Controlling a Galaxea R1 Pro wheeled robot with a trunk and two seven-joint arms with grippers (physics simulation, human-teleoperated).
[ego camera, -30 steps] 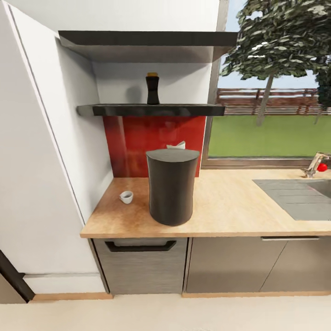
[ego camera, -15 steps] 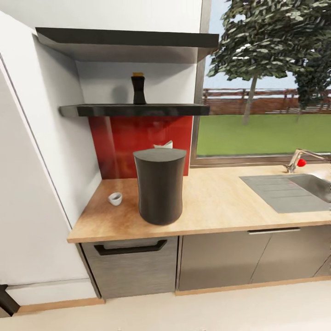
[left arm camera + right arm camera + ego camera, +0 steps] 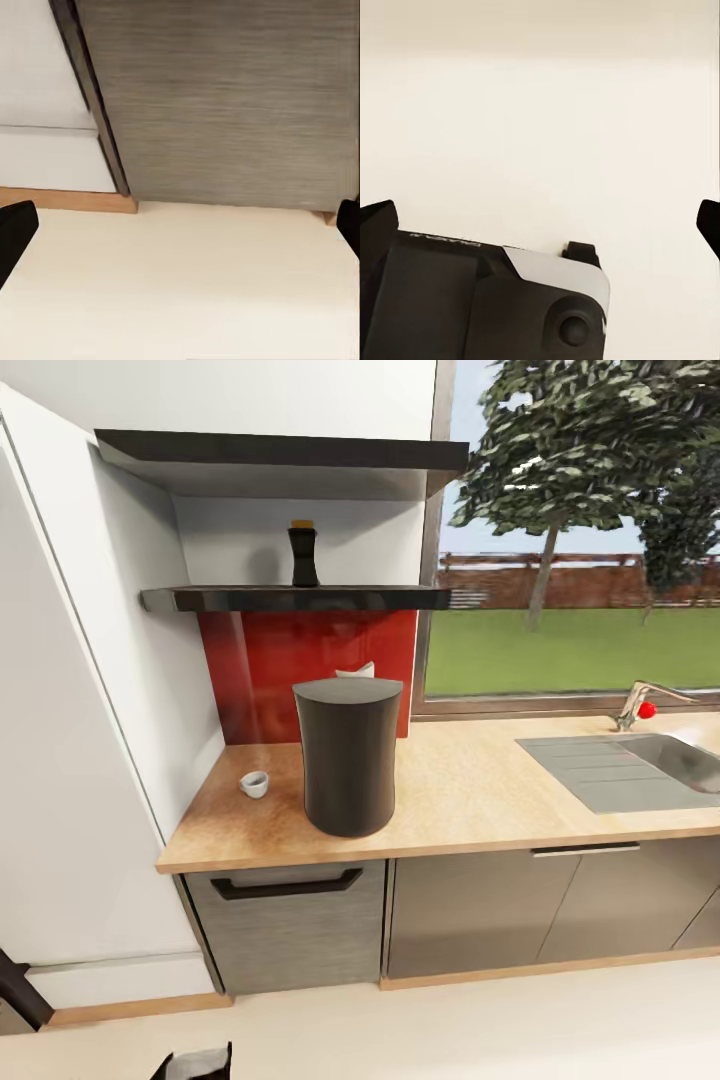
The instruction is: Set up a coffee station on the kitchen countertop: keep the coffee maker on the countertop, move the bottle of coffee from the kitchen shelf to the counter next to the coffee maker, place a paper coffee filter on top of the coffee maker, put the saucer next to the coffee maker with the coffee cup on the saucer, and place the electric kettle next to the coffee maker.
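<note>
Both sets of fingers, left (image 3: 180, 225) and right (image 3: 540, 225), hang spread wide and empty over the floor: the approach step, I judge. On the bench (image 3: 480, 800), the coffee cup (image 3: 254, 784) sits beside the coffee maker (image 3: 347, 755). What is probably the bottle of coffee (image 3: 303, 556) stands on the kitchen shelf (image 3: 300, 599) above the coffee maker, calling for a raised reach.

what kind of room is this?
A home kitchen, simulated. A wood-look countertop with an inset sink and tap sits over dark cabinets; a coffee maker and cup stand on it, below wall shelves beside a garden window.
</note>
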